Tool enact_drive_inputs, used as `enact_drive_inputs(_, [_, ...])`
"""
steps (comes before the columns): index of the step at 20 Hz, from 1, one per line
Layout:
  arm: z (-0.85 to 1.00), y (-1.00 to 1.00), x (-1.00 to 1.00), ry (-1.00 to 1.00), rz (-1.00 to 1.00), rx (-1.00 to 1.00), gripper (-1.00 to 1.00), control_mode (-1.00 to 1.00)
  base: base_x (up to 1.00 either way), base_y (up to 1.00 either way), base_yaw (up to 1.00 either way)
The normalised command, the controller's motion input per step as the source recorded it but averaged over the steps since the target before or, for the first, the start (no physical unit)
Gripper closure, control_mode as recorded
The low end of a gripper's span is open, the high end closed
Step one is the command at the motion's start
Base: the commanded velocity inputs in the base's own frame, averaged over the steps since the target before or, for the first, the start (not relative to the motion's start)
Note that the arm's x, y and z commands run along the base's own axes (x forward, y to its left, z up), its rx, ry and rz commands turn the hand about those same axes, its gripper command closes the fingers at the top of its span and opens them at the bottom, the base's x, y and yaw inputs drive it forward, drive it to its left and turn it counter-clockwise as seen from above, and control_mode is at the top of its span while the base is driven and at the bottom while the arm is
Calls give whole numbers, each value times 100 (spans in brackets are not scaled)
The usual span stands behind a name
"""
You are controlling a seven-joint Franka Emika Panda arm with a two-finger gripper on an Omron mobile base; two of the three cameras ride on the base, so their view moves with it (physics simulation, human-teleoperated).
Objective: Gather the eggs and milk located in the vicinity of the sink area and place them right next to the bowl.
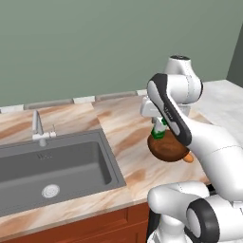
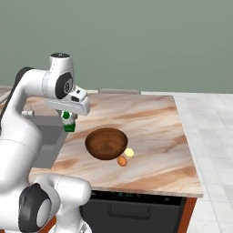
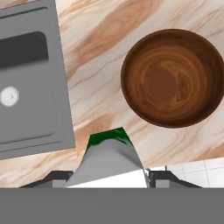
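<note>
Nearest the hand camera, the milk (image 3: 109, 164) sits pinched between the jaws of the gripper (image 3: 107, 177), its green bottom pointing away toward the counter (image 3: 96, 48) below. The carton is carried clear of the counter, over the strip between the sink (image 3: 30, 78) at about 10 o'clock and the bowl (image 3: 173, 76) at about 1 o'clock in the hand view. In the right base view two eggs, one pale (image 2: 129, 152) and one orange (image 2: 122, 161), already lie against the bowl's rim at roughly 5 o'clock, so that part appears done; the milk remains to be set down beside the bowl. The arm arches up from its base, elbow high, hand pointing straight down just short of the bowl.
</note>
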Motion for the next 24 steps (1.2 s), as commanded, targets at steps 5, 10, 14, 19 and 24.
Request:
enact_drive_inputs(5, [0, 17, 36, 8, -3, -2, 100, -100, 0, 0, 0])
enact_drive_inputs(10, [0, 51, 92, 20, -11, -11, 100, -100, 0, 0, 0])
enact_drive_inputs(14, [-9, 13, 70, 23, -2, -6, 100, -100, 0, 0, 0])
enact_drive_inputs(19, [-34, 0, 12, 27, 0, 0, 100, -100, 0, 0, 0])
enact_drive_inputs(24, [-75, 0, 2, 13, 0, 0, 100, -100, 0, 0, 0])
